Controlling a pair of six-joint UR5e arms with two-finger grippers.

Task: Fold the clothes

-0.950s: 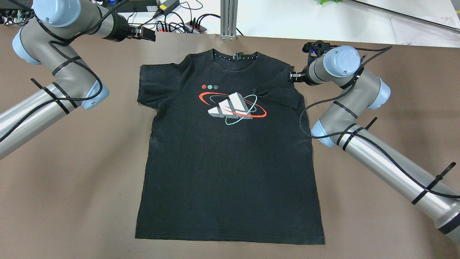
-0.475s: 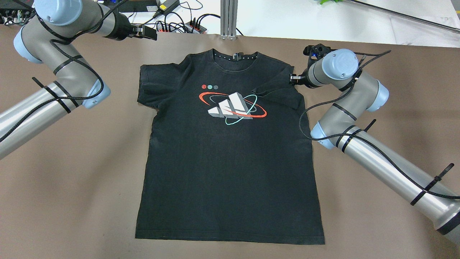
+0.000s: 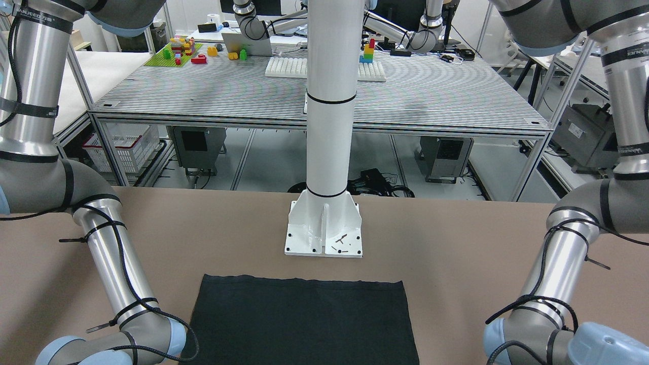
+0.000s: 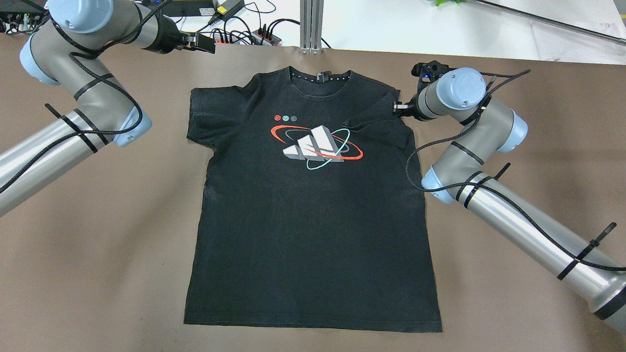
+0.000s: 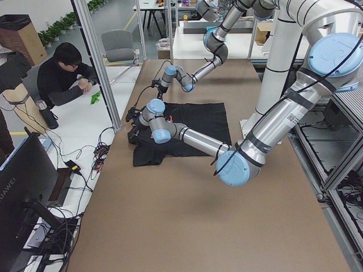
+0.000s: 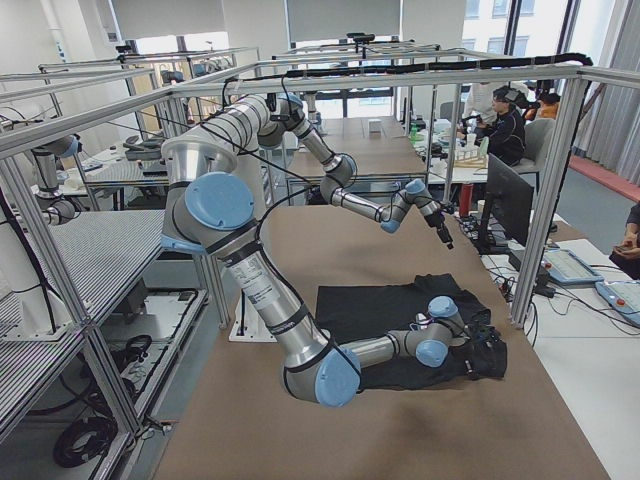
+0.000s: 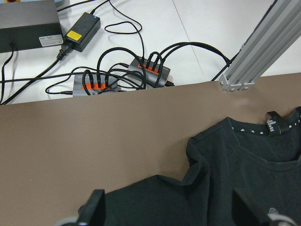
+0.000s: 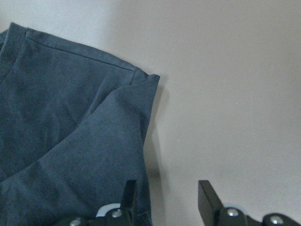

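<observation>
The black T-shirt (image 4: 313,220) lies flat and face up on the brown table, collar at the far side, with its white, grey, red and light-blue print (image 4: 315,144) on the chest. The sleeve on the view's right (image 4: 379,127) is folded inward onto the chest. My right gripper (image 4: 397,107) is low at that shoulder. In the right wrist view it (image 8: 167,197) is open, one finger over the shirt's edge (image 8: 70,141). My left gripper (image 4: 203,44) is raised beyond the other sleeve, open and empty; the left wrist view (image 7: 170,214) shows collar and sleeve (image 7: 225,169) below it.
Power strips and cables (image 4: 244,32) and an aluminium post (image 4: 311,24) stand just past the table's far edge. The white robot base (image 3: 324,228) is behind the shirt's hem (image 3: 304,284). An operator (image 5: 68,79) sits beyond the far edge.
The right wrist has shifted slightly toward the shirt's shoulder. The left gripper has stayed where it was. The shirt has not moved.
</observation>
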